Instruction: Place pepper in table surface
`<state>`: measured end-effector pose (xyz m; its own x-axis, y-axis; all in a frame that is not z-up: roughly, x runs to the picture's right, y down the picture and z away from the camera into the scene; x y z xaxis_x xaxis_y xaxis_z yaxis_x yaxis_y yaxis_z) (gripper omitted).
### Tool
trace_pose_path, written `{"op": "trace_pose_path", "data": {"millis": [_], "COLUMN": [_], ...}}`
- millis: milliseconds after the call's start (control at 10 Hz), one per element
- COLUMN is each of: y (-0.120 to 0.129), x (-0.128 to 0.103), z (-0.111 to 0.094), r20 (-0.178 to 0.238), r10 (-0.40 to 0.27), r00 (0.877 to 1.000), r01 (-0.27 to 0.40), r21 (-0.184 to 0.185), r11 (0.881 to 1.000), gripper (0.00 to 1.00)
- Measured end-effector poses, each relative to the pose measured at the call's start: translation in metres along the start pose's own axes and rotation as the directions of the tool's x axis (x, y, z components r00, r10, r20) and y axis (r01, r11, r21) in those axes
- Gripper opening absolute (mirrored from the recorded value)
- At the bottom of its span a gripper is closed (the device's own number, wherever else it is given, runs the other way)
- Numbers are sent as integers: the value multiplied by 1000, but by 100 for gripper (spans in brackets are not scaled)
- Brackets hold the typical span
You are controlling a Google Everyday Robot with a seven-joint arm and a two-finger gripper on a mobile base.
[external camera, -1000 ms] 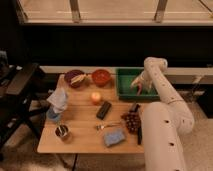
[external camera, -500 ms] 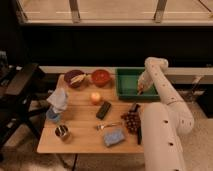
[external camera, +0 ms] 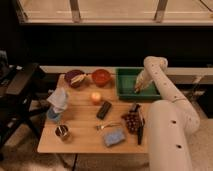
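In the one camera view, little has changed over the last second. The gripper (external camera: 138, 88) has shifted slightly toward the right end of the green bin (external camera: 126, 84) and has hardly moved since. Everything on the table (external camera: 80, 142) lies where it did: the orange fruit (external camera: 95, 97), the grapes (external camera: 132, 121) and the two bowls (external camera: 101, 77) are untouched.

We take this to mean the task is still in its pick-up stage, with nothing carried over to the wood yet.

The gripper hangs low inside the bin, near the middle of its length, with the arm bent down over the rim. It is most likely clamped on something, but we cannot tell whether it touches the bin floor. We cannot pick out the pepper. None lies on the table, so we judge that it is in the bin, at or under the gripper.
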<state>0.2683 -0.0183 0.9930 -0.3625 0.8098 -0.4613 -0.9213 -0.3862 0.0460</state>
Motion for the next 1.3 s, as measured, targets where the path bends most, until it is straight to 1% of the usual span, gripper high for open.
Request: {"op": "trace_pose_path", "data": {"millis": [100,200,400,500,600,700,800,900,1100,1300], "y": [5,18,35,44,48,50,46,37,23,23], "x": [-2,-3,-2,3,12,22,38,61,90,94], "z": [-21,-46,-86,-118,-143,-160,-177,-195,-210,-211], "r20": [27,47,70,81,82,78,67,37,-7,-13], "r10": [-10,-28,-59,-84,-108,-124,-141,-159,-180,-184], "r00": [1000,998,996,993,991,989,988,987,984,983], "r01": [10,29,62,88,113,129,145,160,180,184], "r21": [-8,-23,-44,-52,-53,-55,-52,-40,-20,-19], "r11": [1000,999,997,995,992,990,988,986,984,983], "gripper": [10,10,10,10,10,10,10,10,10,10]}}
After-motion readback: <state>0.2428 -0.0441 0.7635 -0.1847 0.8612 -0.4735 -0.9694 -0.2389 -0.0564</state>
